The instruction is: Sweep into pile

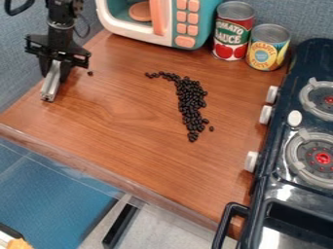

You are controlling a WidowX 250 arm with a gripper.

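Many beans point(191, 99) trail toward six o'clock on the desk point(130, 151); at ten o'clock the claw point(55, 73) grips a metal bar point(50, 88), probably for sweeping them together.

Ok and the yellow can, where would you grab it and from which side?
I'd grip the yellow can around its upper side wall, coming in from the near side, facing the wood counter. It's an upright cylinder, with the red can close on one side and the stove on the other.

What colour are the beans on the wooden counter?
The beans are black, seen best in the camera view.
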